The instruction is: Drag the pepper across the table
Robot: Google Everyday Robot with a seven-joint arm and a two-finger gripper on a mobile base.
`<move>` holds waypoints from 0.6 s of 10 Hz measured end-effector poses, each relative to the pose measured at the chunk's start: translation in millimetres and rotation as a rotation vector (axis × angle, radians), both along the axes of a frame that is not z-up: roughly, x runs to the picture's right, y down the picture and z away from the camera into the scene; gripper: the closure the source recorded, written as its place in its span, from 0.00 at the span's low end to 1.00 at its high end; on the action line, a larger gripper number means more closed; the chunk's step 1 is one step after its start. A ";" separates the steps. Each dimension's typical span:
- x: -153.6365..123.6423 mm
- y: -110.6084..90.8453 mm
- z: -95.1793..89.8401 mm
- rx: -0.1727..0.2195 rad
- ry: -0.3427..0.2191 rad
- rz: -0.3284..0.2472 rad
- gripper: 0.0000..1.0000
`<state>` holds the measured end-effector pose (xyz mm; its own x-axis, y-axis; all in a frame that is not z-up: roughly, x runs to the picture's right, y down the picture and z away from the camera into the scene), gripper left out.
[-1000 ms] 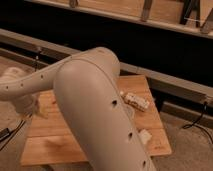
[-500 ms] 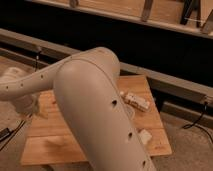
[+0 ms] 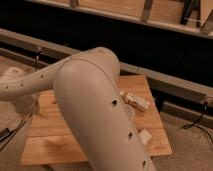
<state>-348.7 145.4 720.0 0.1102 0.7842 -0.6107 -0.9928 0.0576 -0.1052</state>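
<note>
The wooden table (image 3: 46, 146) fills the middle of the camera view, and my large pale arm (image 3: 95, 105) sweeps across it and covers much of the top. The arm bends left to the gripper (image 3: 30, 107), which hangs at the table's left edge, well above the planks, open with nothing seen in it. The pepper is hidden; no orange piece shows on the bare parts of the table.
A pale bottle lies on the right part of the table. A small light item (image 3: 145, 136) sits near the front right corner. A dark wall with a grey rail (image 3: 170, 85) runs behind, and cables trail on the floor at both sides.
</note>
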 end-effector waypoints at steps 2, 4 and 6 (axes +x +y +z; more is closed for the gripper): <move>0.0 -0.3 0.1 0.000 0.000 0.001 0.35; -5.5 -13.1 2.6 0.022 -0.004 0.011 0.35; -15.0 -37.0 13.2 0.054 -0.009 0.038 0.35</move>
